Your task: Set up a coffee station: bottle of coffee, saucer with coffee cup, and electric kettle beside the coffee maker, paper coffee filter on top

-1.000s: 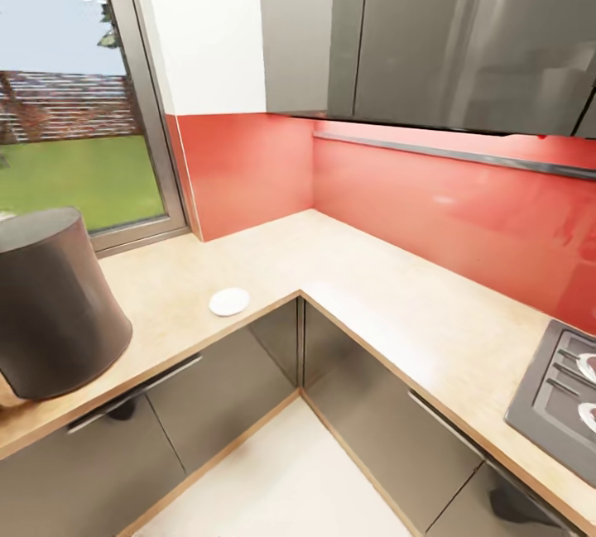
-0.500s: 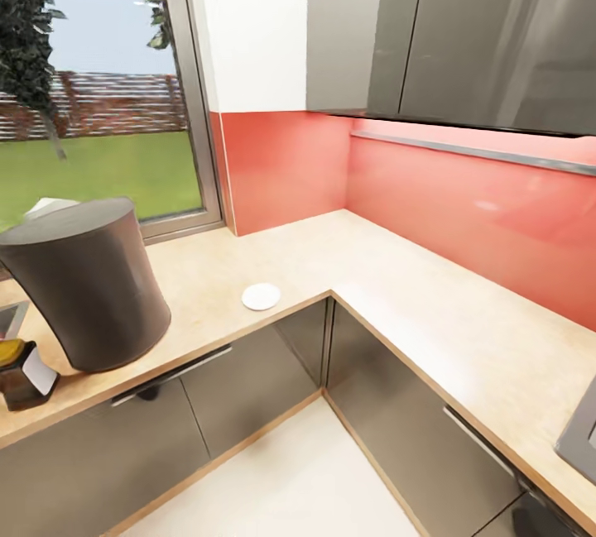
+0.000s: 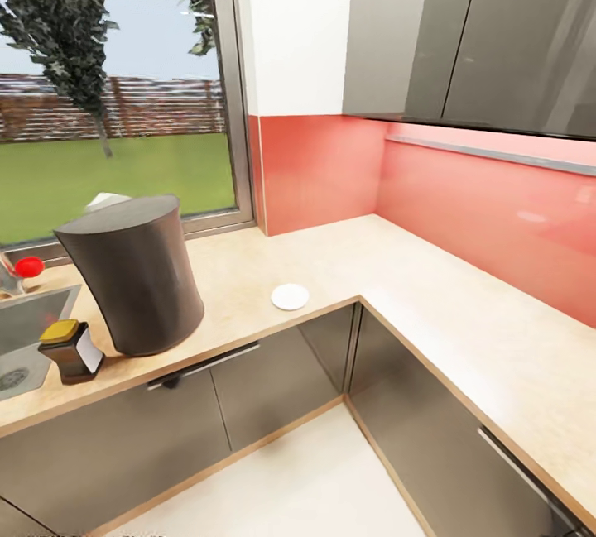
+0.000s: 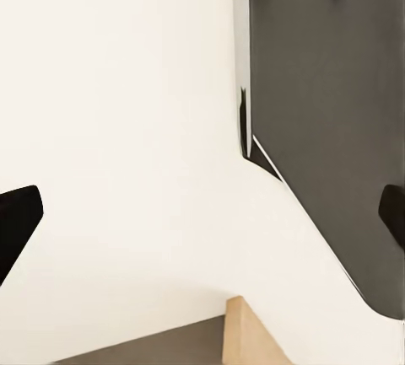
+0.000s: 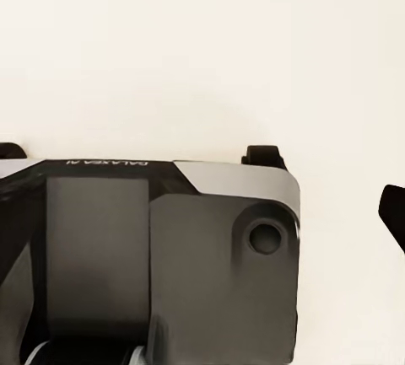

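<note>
Red backsplash [image 3: 463, 198], grey cabinets [image 3: 463, 24], window [image 3: 116, 90], pale floor [image 3: 290, 479]

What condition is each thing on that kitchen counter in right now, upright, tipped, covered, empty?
coffee maker: upright on the countertop, something white showing behind its flat top.
bottle of coffee: beside the coffee maker, yellow lid on, standing upright.
saucer: flat on the countertop, empty, apart from the coffee maker.
sink: basin set into the countertop, beside the bottle.
</note>
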Robot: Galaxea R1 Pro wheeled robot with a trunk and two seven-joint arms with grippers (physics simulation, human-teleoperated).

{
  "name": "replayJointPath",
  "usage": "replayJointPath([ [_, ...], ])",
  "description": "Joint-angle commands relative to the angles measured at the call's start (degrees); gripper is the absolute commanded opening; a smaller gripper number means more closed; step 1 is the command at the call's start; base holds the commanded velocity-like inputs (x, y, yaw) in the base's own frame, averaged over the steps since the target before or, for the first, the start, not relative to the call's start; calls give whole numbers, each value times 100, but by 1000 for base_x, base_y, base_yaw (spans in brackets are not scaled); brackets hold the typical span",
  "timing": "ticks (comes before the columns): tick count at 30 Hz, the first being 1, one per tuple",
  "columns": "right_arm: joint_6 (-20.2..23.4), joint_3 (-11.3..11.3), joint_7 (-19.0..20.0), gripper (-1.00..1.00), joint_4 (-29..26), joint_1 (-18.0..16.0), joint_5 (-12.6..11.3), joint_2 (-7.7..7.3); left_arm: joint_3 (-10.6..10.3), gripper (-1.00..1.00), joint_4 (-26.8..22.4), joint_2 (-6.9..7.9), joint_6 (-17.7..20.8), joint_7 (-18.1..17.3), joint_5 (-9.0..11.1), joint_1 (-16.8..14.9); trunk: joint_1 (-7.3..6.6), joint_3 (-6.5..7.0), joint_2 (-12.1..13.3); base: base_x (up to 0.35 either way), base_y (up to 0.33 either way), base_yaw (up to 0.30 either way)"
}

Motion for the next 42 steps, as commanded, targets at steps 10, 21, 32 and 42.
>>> replayJointPath([
  [10,25,55,10,100,-10,-3,-38,-15,-56,100,-2,1,-22,3,42,-9,3,-3,-11,0,0,31],
  [21,28,83,43,100,-242,-3,-24,6,-59,100,-1282,140,74,-69,25,-513,3,-3,-11,0,0,0],
  [32,33,82,46,100,-1170,-3,-28,9,-58,100,-1538,225,1034,-431,29,-2120,3,-3,-11,0,0,0],
  [42,74,56,61,100,-2308,-3,-34,-12,-50,100,-1860,391,2246,-2471,29,-3552,3,-3,-11,0,0,0],
])
